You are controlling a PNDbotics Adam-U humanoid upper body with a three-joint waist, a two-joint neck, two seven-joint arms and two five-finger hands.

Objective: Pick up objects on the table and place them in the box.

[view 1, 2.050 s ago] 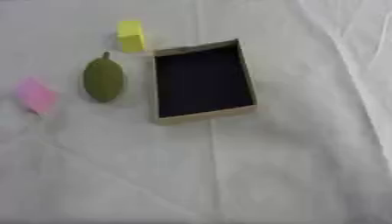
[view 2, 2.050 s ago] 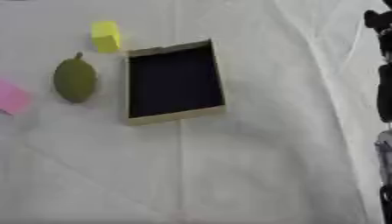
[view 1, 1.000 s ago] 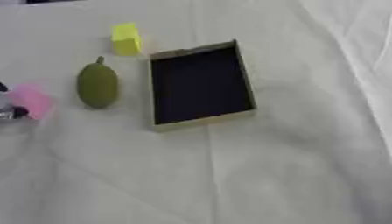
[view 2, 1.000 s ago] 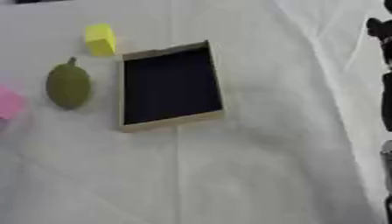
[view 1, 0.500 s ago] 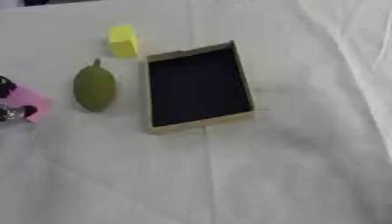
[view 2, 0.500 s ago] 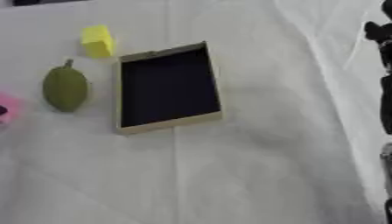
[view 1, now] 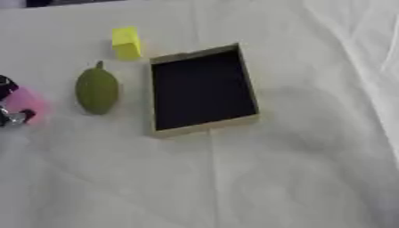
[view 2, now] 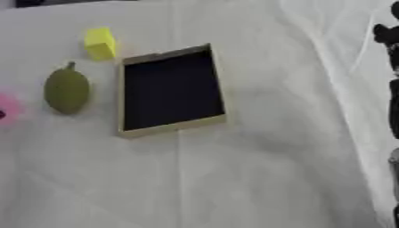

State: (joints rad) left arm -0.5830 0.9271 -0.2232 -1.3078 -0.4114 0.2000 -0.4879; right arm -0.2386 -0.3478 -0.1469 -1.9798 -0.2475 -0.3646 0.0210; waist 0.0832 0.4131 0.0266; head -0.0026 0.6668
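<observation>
A shallow tan box point(view 1: 202, 91) with a dark inside lies open in the middle of the white cloth, nothing in it. To its left lies a green oval fruit point(view 1: 97, 89) with a short stem. A yellow block point(view 1: 125, 42) stands behind the fruit. At the far left edge a pink object point(view 1: 30, 104) lies on the cloth, and my left hand point(view 1: 8, 116) touches its left side; only black and silver finger parts show. My right arm point(view 2: 389, 67) hangs at the right edge of the right eye view, its hand partly in sight.
A white wrinkled cloth point(view 1: 234, 178) covers the table. A fold runs down the cloth at the right point(view 1: 366, 58).
My left hand has come in from the left edge and reached the pink object. The whole picture has shifted slightly as the camera moved.
</observation>
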